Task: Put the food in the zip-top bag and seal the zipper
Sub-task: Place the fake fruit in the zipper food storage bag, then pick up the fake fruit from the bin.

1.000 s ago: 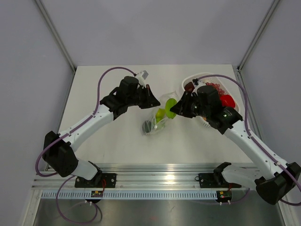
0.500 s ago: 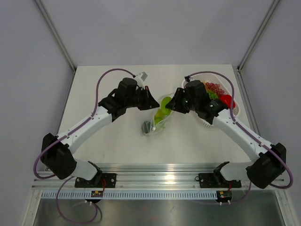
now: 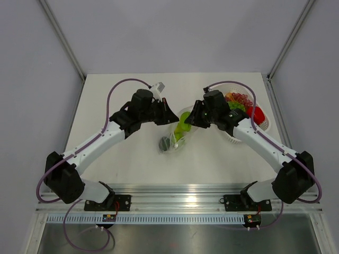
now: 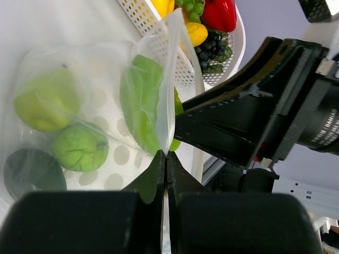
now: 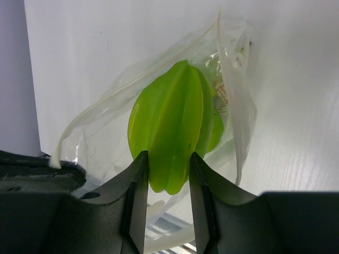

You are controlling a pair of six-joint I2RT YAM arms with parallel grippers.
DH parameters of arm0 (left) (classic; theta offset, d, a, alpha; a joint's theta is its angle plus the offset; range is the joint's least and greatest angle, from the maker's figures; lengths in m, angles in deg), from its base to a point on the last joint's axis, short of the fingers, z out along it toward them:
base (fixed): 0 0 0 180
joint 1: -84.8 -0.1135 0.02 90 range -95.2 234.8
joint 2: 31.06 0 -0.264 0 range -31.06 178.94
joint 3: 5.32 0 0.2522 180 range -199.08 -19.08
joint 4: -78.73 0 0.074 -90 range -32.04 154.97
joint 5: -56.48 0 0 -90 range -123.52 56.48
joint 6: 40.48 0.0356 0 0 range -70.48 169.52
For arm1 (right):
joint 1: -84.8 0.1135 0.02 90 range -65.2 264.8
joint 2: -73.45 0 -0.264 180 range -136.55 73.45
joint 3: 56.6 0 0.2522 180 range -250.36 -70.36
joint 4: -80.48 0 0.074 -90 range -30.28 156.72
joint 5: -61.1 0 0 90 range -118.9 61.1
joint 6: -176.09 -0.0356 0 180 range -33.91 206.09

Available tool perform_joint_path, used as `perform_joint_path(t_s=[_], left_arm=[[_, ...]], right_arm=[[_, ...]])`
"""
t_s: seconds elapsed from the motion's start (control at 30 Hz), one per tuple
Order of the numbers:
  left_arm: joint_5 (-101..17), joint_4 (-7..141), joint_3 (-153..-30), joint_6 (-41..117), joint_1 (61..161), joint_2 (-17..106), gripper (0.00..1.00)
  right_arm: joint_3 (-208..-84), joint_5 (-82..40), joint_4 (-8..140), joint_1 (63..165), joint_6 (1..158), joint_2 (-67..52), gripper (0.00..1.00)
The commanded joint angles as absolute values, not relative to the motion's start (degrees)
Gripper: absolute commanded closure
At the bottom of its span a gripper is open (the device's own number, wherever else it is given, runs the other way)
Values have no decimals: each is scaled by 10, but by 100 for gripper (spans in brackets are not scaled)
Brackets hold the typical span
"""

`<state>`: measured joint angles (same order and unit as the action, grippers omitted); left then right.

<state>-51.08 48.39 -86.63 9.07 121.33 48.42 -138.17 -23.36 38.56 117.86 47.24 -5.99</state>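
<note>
The clear, crinkly zip-top bag (image 3: 176, 136) lies on the desk (image 3: 132, 159), its mouth lifted and open, the zipper (image 4: 170, 90) unsealed, one lip pinched in the left hand (image 4: 165, 159). Inside sit a pale green fruit (image 4: 47, 100), a bumpy green fruit (image 4: 79, 147) and a dark green piece (image 4: 32, 172). A ribbed green starfruit (image 5: 172, 132), clamped in the right hand (image 5: 167, 159), is at the mouth

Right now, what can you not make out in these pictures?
Zipper: distinct in no view, a clear strip on the clear zip-top bag.
Green star fruit, right wrist view: clear folds hide how far into the bag it is.
Dark item in the bag, left wrist view: blurred by plastic, cut off by the left end effector.
White basket, left wrist view: cut off by the top edge.
</note>
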Motion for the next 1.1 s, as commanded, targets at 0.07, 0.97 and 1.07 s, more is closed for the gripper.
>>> perform_joint_path(t_s=[0.07,0.97,1.07], left_arm=[[-524,505,-869,96,1213,458,100],[-452,465,-882,83,1222,451,100],[-456,462,-878,91,1222,447,100]], right_arm=[[-1394,-248,397,1182,484,-88,64],[-1351,-399,302,904,572,31,22],[-1345,-423,319,898,574,29,21]])
